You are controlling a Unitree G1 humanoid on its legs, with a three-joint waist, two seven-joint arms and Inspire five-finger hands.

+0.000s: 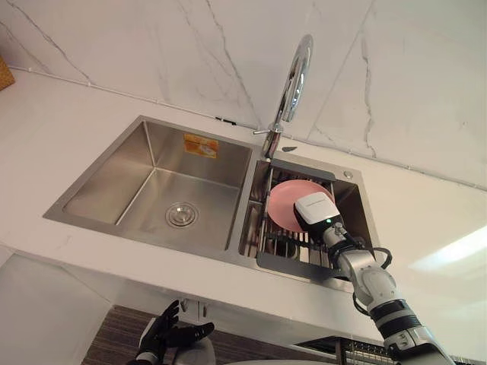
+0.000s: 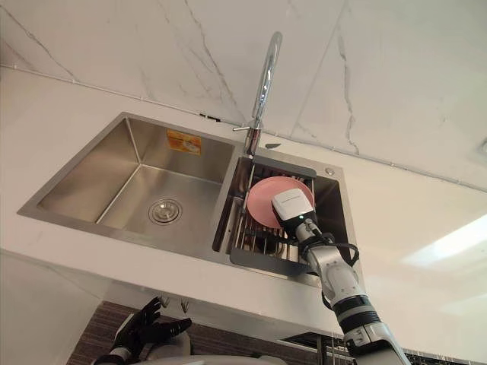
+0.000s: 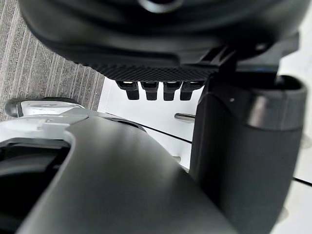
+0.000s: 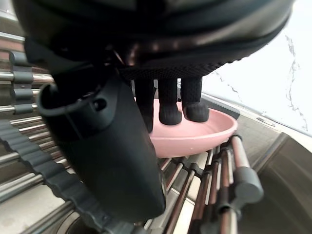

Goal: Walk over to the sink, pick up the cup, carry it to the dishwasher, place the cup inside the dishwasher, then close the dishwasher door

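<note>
A shallow pink dish (image 1: 284, 204) lies on a metal roller rack (image 1: 295, 260) over the right basin of a steel double sink (image 1: 156, 163). My right hand (image 1: 314, 211) reaches down into that basin and sits over the dish. In the right wrist view its straight fingers (image 4: 170, 109) rest with their tips on the inside of the pink dish (image 4: 200, 135), and the thumb (image 4: 112, 146) stands apart over the rack rods (image 4: 229, 170). I cannot make out a cup. My left hand (image 1: 163, 333) hangs low below the counter edge, fingers spread and holding nothing.
A tall curved chrome faucet (image 1: 293, 84) rises behind the divider between the basins. The left basin (image 1: 114, 205) holds a round drain (image 1: 181, 214). White counter (image 1: 61, 129) surrounds the sink, with a marble wall (image 1: 228, 46) behind it. A wicker corner (image 1: 4, 74) shows far left.
</note>
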